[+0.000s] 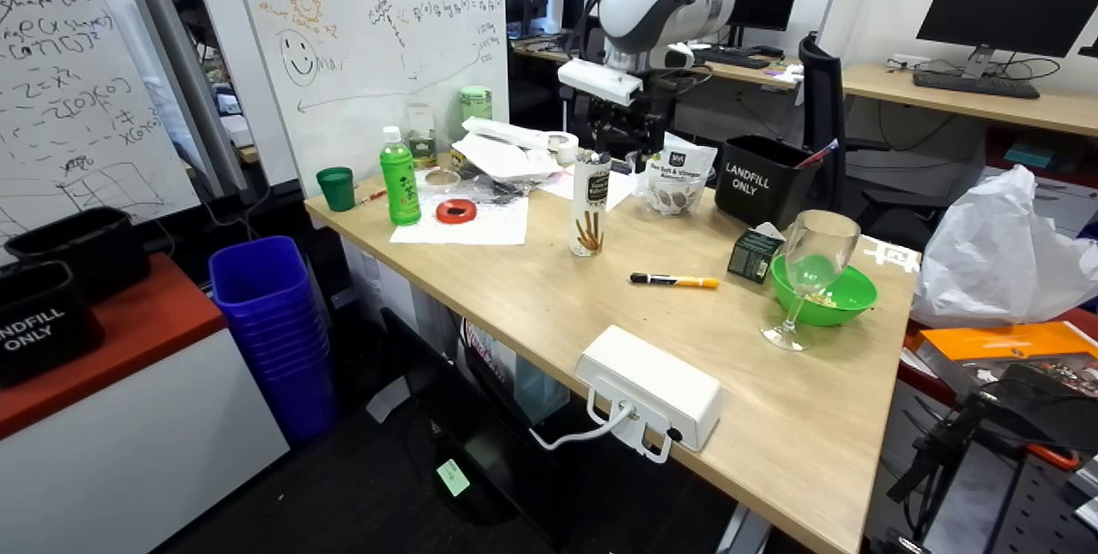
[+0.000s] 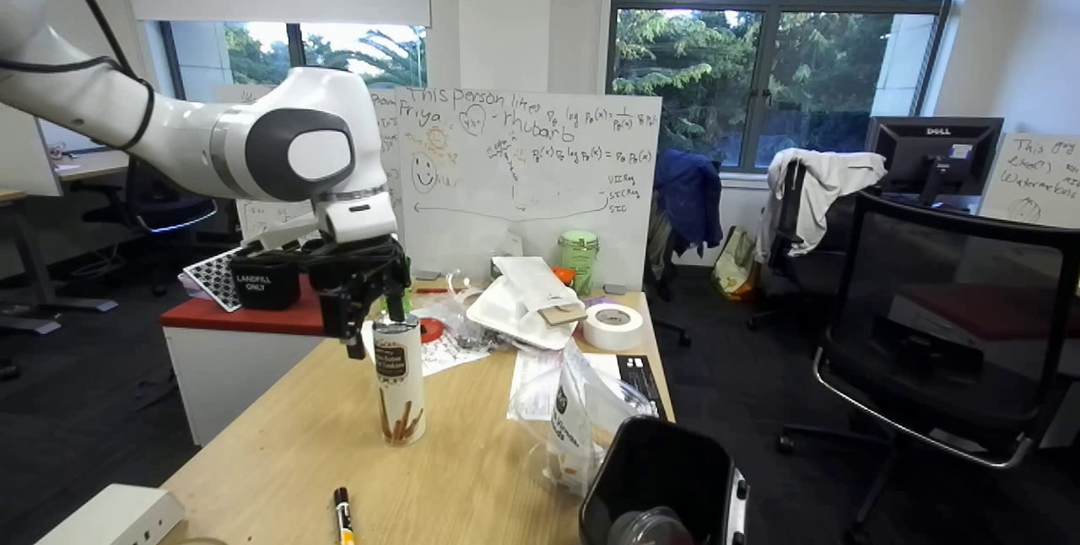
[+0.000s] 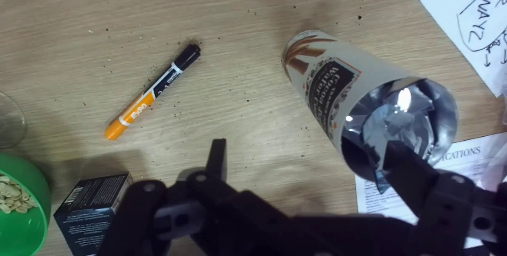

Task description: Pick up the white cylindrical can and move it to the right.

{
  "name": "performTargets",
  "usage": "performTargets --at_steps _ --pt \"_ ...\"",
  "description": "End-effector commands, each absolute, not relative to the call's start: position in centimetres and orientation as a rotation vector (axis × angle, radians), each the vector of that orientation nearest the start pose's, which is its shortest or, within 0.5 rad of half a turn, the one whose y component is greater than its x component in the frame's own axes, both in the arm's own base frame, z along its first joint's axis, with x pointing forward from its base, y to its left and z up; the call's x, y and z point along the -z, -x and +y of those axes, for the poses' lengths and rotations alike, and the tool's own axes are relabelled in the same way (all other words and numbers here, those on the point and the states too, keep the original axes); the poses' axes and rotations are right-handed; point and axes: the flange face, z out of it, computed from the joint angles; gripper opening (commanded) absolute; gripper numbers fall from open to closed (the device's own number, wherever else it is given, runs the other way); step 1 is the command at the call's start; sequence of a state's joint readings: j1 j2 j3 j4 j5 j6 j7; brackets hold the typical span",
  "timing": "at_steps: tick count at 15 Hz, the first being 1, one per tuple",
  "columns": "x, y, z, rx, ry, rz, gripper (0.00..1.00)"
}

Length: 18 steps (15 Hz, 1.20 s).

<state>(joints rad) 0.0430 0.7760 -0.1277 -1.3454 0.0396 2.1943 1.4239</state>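
The tool [image 3: 309, 155] hangs above the table [image 3: 245, 69], its fingers [image 3: 216, 161] spread well apart. The white can [image 3: 352, 79] stands upright on the table, beneath one side of the tool: in the wrist view one finger crosses its foil-lined top end, and I cannot tell whether the two touch. The other finger is apart from the can. Up and to the left of the tool in that view lies a black and orange marker [image 3: 153, 92]; a dark box [image 3: 93, 208] sits on the left, partly hidden behind the tool, and a green bowl [image 3: 20, 230] holding pale flakes [image 3: 14, 196] stands farther left. In an exterior view a snack bag [image 1: 678, 181] is just right of the tool and lower, a black bin [image 1: 746, 207] is farther right, and a green bottle [image 1: 400, 181] is well to the left.
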Motion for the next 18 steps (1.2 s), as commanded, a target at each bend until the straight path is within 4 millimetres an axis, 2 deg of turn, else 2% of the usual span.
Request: performTargets --at_steps 1,8,13,14,18 --pt "-26.5 -75.6 -3.8 0.145 2.311 2.153 1.0" --pt "-24.0 -75.8 -3.6 0.091 2.338 2.187 1.0" --pt "-23.8 -76.2 -3.3 0.061 2.329 2.211 1.0" --pt "-23.8 -76.2 -3.3 0.061 2.323 2.217 0.82" --pt "-24.2 -76.7 -3.3 0.077 2.286 2.239 0.53"
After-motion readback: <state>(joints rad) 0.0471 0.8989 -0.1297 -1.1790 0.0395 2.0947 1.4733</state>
